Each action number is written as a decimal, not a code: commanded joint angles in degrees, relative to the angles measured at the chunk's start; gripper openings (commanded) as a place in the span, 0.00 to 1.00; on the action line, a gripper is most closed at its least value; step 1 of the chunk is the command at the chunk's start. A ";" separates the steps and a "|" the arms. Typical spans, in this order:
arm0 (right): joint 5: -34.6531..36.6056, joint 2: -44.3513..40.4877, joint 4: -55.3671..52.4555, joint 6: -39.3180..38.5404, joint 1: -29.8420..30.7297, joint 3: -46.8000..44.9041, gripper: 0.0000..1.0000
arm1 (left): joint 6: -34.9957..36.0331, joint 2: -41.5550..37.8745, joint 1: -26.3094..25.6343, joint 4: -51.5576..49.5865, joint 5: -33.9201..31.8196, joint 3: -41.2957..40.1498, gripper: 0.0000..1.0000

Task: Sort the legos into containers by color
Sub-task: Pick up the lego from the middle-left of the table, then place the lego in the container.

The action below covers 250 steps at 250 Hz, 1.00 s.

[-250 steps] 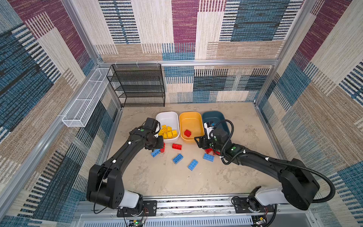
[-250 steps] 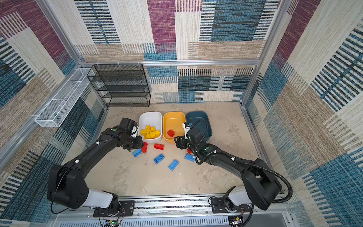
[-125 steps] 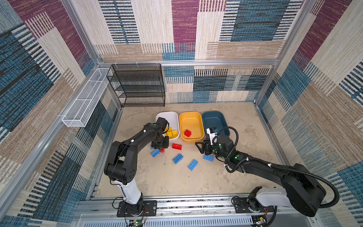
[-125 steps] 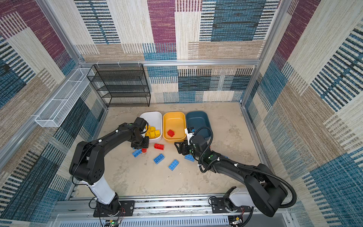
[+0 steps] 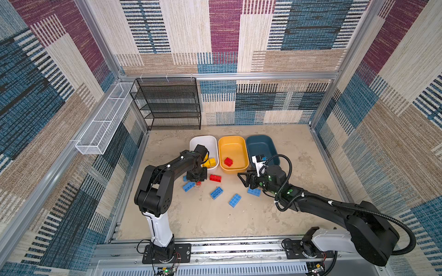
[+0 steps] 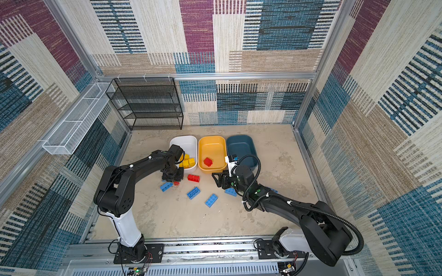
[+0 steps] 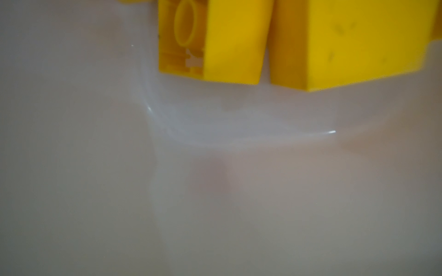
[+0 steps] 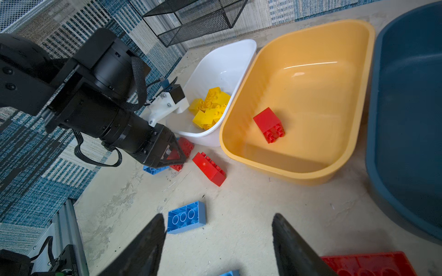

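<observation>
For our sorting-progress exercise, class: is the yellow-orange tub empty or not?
Not empty. One red brick lies on the floor of the yellow-orange tub; the right wrist view shows nothing else in it.

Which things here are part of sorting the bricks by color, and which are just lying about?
Part of the job: white tub with yellow bricks; yellow-orange tub with square red brick; dark teal tub; loose blue bricks; long red brick; third red brick in the left gripper.
Just lying about: black mesh shelf rack; white wire basket.
</observation>
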 commanded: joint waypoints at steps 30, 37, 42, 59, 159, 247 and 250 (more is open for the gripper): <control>-0.56 -0.09 2.19 0.52 0.06 -0.13 0.71 | -0.28 -3.69 -1.03 -1.87 -0.71 0.21 0.21; -0.60 -0.21 2.22 0.45 0.06 -0.17 0.71 | -0.30 -4.64 -1.23 -2.22 -0.58 0.19 0.21; -0.66 -0.19 2.21 0.51 0.06 -0.11 0.71 | -0.34 -5.30 -1.34 -2.65 -0.51 0.14 0.21; -0.73 -0.29 2.28 0.47 0.06 -0.20 0.71 | -0.53 -7.81 -2.06 -3.64 0.18 0.59 0.21; -0.28 -3.05 0.93 0.16 0.06 -0.08 0.71 | -0.55 -3.20 -7.55 -9.28 5.61 21.85 0.21; 3.86 -11.54 -9.68 -0.83 0.06 -1.64 0.73 | -0.02 18.57 -11.01 -13.63 9.10 48.10 0.22; 3.95 -11.96 -10.04 -0.77 0.04 -1.82 0.73 | 0.06 19.14 -11.02 -13.92 9.15 48.88 0.22</control>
